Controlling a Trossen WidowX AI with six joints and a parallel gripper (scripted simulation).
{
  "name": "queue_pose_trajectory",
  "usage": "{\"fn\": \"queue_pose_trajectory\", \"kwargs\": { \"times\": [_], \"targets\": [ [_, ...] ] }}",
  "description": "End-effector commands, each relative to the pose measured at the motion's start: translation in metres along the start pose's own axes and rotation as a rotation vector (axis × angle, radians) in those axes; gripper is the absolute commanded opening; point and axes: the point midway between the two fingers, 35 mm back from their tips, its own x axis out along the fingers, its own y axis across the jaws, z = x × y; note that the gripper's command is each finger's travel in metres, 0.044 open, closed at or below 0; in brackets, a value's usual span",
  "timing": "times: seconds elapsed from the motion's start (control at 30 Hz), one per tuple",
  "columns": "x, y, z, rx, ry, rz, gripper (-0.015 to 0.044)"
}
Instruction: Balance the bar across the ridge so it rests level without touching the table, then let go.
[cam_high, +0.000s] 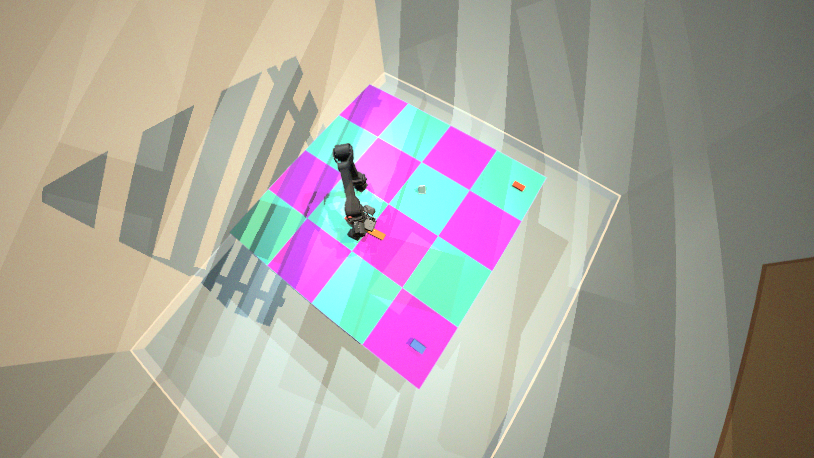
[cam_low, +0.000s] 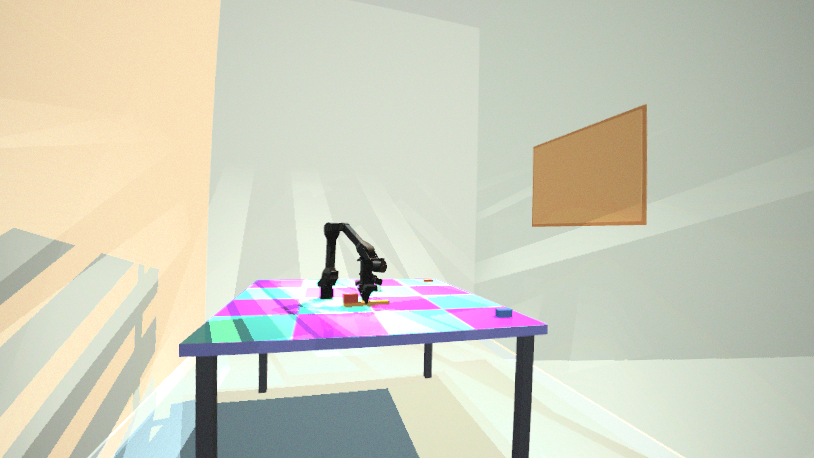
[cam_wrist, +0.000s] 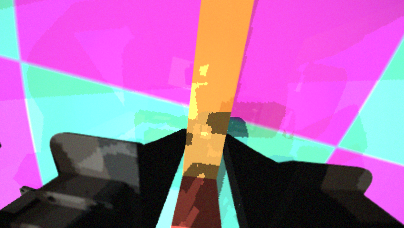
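grasp step in hand: orange bar (cam_high: 377, 234) (cam_low: 380, 302) (cam_wrist: 220, 60), red block (cam_low: 350, 297) (cam_wrist: 197, 200) at one end, is clamped low at the table (cam_high: 465, 219) (cam_low: 364, 340) by the gripper (cam_high: 368, 231) (cam_low: 366, 301) (cam_wrist: 205, 135); straight lift, then level carry to the pale piece (cam_high: 421, 189), probably the ridge, is needed.

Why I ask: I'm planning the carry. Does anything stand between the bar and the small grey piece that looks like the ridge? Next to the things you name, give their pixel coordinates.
Nothing visible does. From above, only tabletop shows between the orange bar (cam_high: 377, 234) (cam_low: 380, 302) (cam_wrist: 222, 50), held in the gripper (cam_high: 367, 227) (cam_low: 366, 301) (cam_wrist: 205, 135), and the grey piece (cam_high: 421, 189). The blue block (cam_high: 417, 346) (cam_low: 503, 312) lies well off that line.
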Motion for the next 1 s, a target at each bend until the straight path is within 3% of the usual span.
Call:
{"fn": "queue_pose_trajectory", "kwargs": {
  "times": [0.0, 0.03, 0.97],
  "targets": [
    [-0.004, -0.001, 0.001, 0.000, 0.000, 0.000, 0.0019],
    [-0.006, -0.001, 0.001, 0.000, 0.000, 0.000, 0.0000],
    [-0.077, -0.003, 0.002, 0.004, -0.001, 0.004, 0.0000]
  ]
}}
